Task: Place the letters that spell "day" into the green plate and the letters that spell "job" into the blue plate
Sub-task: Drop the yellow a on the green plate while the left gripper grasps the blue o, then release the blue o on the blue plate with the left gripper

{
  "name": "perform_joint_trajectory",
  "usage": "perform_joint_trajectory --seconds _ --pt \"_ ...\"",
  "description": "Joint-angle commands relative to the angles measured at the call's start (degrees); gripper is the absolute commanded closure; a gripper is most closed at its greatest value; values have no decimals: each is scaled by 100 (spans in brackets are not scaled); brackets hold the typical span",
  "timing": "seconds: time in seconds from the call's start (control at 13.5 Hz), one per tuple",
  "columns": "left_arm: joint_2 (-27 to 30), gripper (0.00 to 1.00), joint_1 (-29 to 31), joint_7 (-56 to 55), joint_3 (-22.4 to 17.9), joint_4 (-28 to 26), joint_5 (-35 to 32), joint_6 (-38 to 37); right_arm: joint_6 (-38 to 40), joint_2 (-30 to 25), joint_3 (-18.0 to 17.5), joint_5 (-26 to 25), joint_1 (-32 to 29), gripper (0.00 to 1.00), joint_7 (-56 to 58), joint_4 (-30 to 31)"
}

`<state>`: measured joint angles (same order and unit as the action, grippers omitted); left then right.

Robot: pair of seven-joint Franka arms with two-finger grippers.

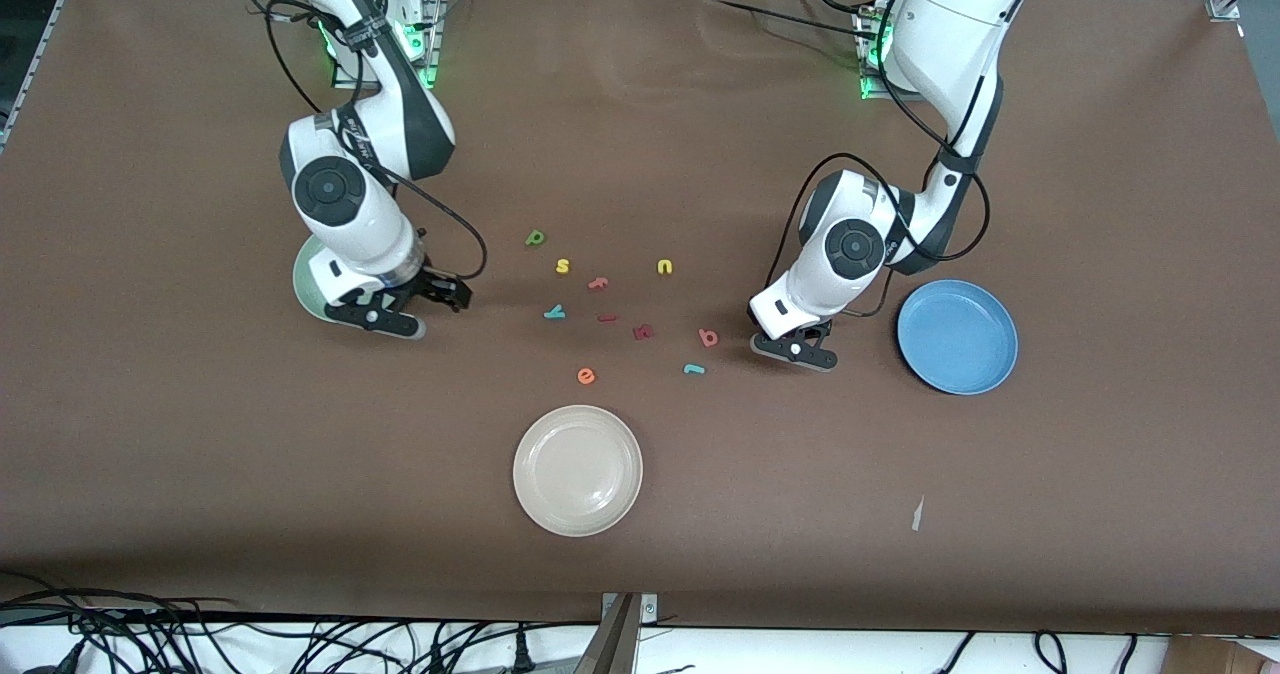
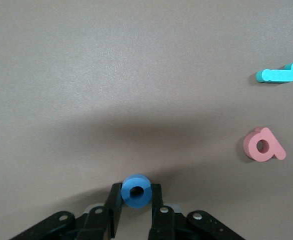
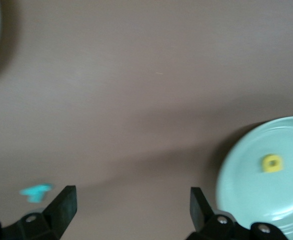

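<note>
My left gripper [image 2: 136, 192] is shut on the blue "o" [image 2: 136, 190], down at the table beside the blue plate [image 1: 957, 336]. In the front view that gripper [image 1: 795, 342] hides the "o". The pinkish-red "b" [image 2: 263, 145] and the teal "j" [image 2: 279, 75] lie close by on the cloth. My right gripper [image 3: 134, 200] stands open and holds nothing, beside the green plate [image 3: 266, 175]. A yellow "d" [image 3: 272, 163] lies in that plate. The right arm hides most of the green plate [image 1: 303, 279] in the front view. The dark green "p" [image 1: 536, 238] and teal "y" [image 1: 554, 311] lie mid-table.
Loose letters lie mid-table: a yellow "s" [image 1: 563, 266], a yellow "u" [image 1: 665, 267], a pink "f" [image 1: 598, 282], two dark red letters [image 1: 643, 331] and an orange "e" [image 1: 586, 376]. A cream-white plate [image 1: 578, 470] sits nearer the front camera.
</note>
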<state>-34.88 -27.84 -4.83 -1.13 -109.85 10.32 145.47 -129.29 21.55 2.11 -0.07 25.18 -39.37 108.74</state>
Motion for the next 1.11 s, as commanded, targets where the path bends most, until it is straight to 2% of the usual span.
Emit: perform_joint_trajectory --seconds 0.0,0.22,0.44,0.81,0.96,1.03 --pt "-37 85 -99 61 -45 8 155 69 229 980 -70 157 197 0 -1068 -1125" --pt "287 87 189 96 -45 -36 146 -10 158 1473 -79 148 680 0 -2467 -1452" --pt "850 86 892 516 -45 -106 128 -728 -262 1738 -96 157 892 0 -3023 -1444" --pt "1659 86 1815 1887 -28 -1071 128 -906 -281 1957 -211 157 1050 1 -3288 -1382" --pt "1792 85 2018 2239 -37 -1354 128 -906 -281 1993 -211 157 1121 1 -3288 -1356" --pt "1792 84 2080 2302 -37 -1424 128 -906 -281 2010 -211 157 1130 5 -3297 -1356"
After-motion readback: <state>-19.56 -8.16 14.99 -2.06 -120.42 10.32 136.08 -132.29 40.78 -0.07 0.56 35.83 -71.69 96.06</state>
